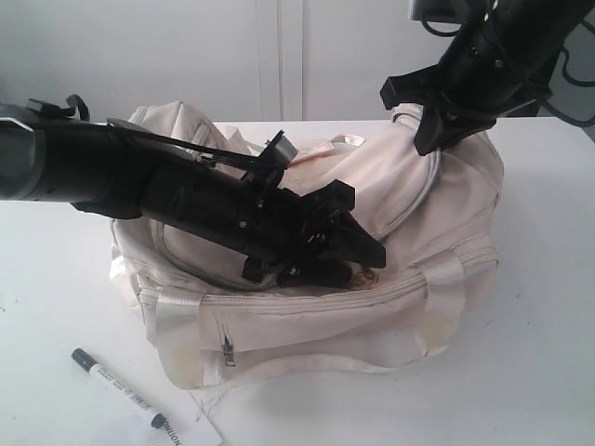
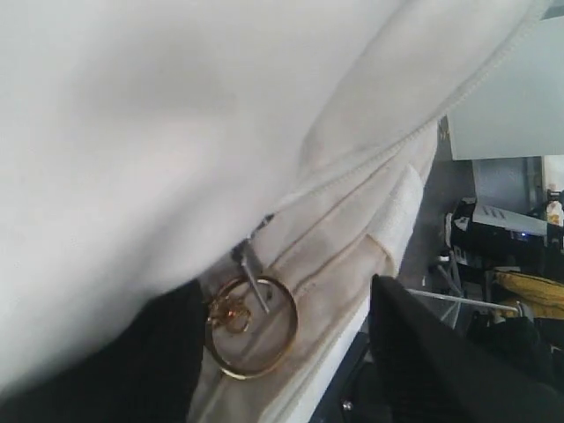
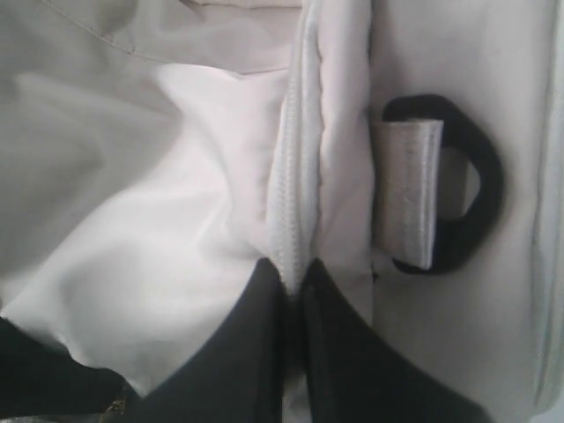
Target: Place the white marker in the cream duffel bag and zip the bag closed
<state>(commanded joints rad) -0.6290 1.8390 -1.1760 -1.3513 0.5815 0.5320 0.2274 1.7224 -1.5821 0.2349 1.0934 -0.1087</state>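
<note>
Exterior: your bag (image 1: 372, 307) sits mid-worktop (image 1: 539, 372). The marker (image 1: 119, 387) lies flat on the worktop off the bag's front left corner, apart from it, with one end just beside a paper tag (image 1: 191, 429). Neither pincer touches it. Your left pincer (image 1: 364, 249) is down at the bag's front upper edge. Your right pincer (image 1: 426, 119) is on top of the bag's right end.

Left wrist: the fingers (image 2: 132, 379) stand apart with nothing clamped. A gold ring (image 2: 251, 328) on the zip pull lies between them, against the bag.

Right wrist: the fingers (image 3: 247, 352) are pressed together, pinching the bag's zip edge, with pale lining showing on one side. A black ring (image 3: 480, 189) on its strap loop is just beside the pinch.
</note>
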